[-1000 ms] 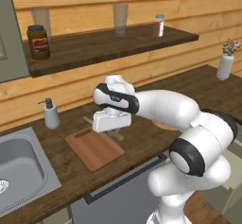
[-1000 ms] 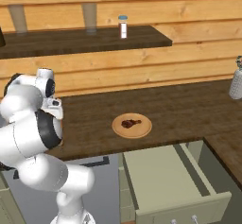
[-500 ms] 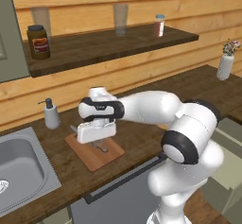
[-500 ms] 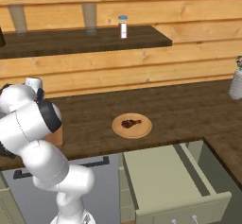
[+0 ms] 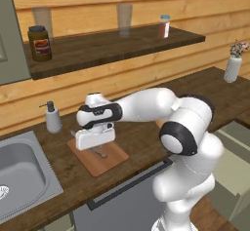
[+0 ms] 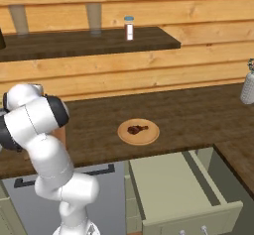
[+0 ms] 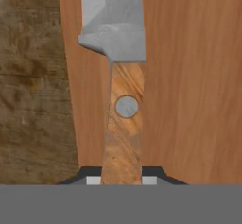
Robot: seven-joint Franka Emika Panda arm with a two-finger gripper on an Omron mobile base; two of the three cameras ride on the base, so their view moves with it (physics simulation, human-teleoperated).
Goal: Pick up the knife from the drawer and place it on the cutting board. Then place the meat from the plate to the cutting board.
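The knife [image 7: 124, 72] lies along the cutting board [image 7: 194, 76], silver blade away from me and brown wooden handle running back between my fingertips. My gripper [image 7: 121, 180] is shut on that handle. From the left base view the gripper [image 5: 99, 149] hangs low over the reddish-brown cutting board [image 5: 110, 159], and the knife [image 5: 101, 153] just shows under it. Further right on the counter, the round tan plate [image 6: 149, 136] carries the dark meat [image 6: 136, 128]. Below it the pale drawer [image 6: 171, 182] stands pulled open.
A soap dispenser [image 5: 52, 119] and the sink [image 5: 22, 171] sit just left of the board. A vase [image 5: 233, 67] stands at the far right of the counter. The shelf [image 5: 112, 45] above holds a jar, glasses and a small bottle. A grey appliance front [image 5: 127, 201] lies under the counter.
The arm has swung left and down with the knife, from above the board's right side to low over the board. Plate, meat and drawer have not moved.
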